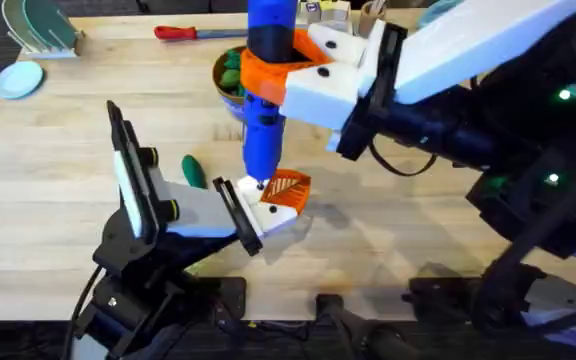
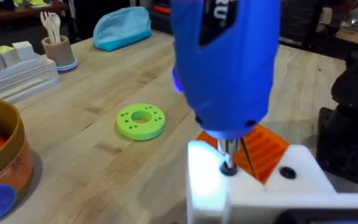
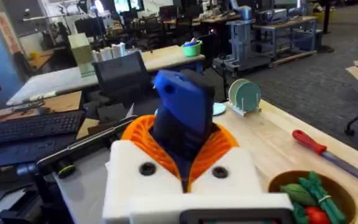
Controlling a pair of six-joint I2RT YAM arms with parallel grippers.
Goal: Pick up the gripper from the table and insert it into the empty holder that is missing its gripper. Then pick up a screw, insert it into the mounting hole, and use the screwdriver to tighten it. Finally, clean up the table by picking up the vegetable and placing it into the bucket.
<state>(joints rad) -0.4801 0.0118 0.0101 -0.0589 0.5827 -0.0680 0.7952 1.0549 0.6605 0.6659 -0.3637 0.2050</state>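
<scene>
Tightening in hand, to judge by the pose. Thick bright-blue cylindrical powered screwdriver [image 1: 263,120] upright, thin metal bit pressed down onto the white plastic angular holder [image 1: 276,218]. Clamped round the blue barrel from both sides by the right gripper [image 1: 288,75], white fingers [image 3: 135,180] with orange ribbed pads squeezing it.

Small orange ribbed wedge-shaped gripper [image 1: 288,186] already seated on the holder, jutting past its far end, so insertion done. Screw probably in its hole under the bit; hidden by the bit tip in the left wrist view, so not certain. A second dark hole visible in the white block just beside the bit.

Holder carried at the end of the left arm, at the left gripper [image 1: 258,210]; wide or narrow there, cannot tell.

Left to do: finishing the turn of the screw, putting the screwdriver down, then the clean-up. Small dark-green oblong toy vegetable [image 1: 194,170] lying on the wooden table [image 1: 58,200] near the holder, on the left arm's side, not yet touched. Round orange-brown bucket [image 1: 224,88] beyond the holder, partly behind the screwdriver, with green and red toy pieces inside.

Farther from the holder: flat lime-green ring-shaped disc [image 2: 140,120], and a slim red-handled tool [image 1: 183,33] well past the bucket.
</scene>
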